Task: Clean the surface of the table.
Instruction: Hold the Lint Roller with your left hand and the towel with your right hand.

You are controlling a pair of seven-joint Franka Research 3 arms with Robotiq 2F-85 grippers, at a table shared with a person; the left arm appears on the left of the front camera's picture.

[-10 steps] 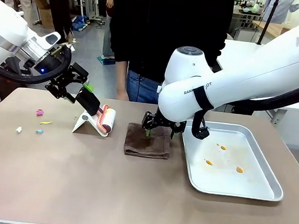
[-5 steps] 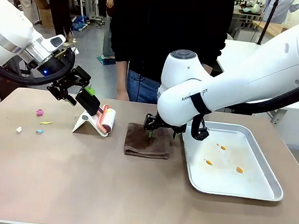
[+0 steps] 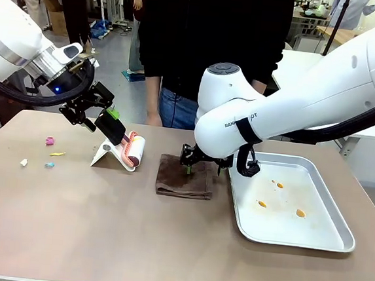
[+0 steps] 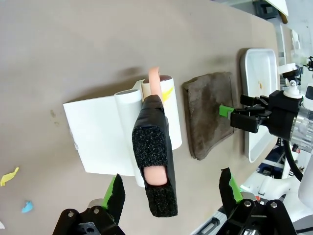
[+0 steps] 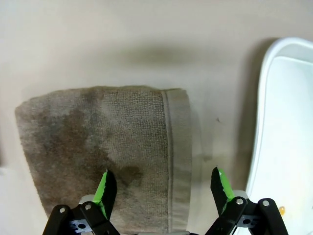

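The brownish table [image 3: 101, 225] carries small coloured scraps [image 3: 51, 142] at its left. A lint roller [image 3: 133, 150] leans on a white stand [image 3: 105, 155], its black foam handle [image 3: 115, 130] pointing up-left. My left gripper [image 3: 101, 116] hovers open at that handle; in the left wrist view the handle [image 4: 154, 166] lies between the spread fingers of the left gripper [image 4: 171, 193], untouched by either pad. A folded brown cloth [image 3: 184, 177] lies mid-table. My right gripper [image 3: 202, 160] hangs open just over its far right part; seen from the right wrist, the right gripper [image 5: 163, 188] straddles the cloth's right edge.
A silver tray [image 3: 326, 239] with orange stains sits right of the cloth, its rim [image 5: 259, 122] close to my right gripper. A person in a black top [image 3: 203, 37] stands at the far edge. The near half of the table is bare.
The left gripper has stayed almost still over the roller handle. The right arm's elbow has swung left while its gripper stays over the cloth.
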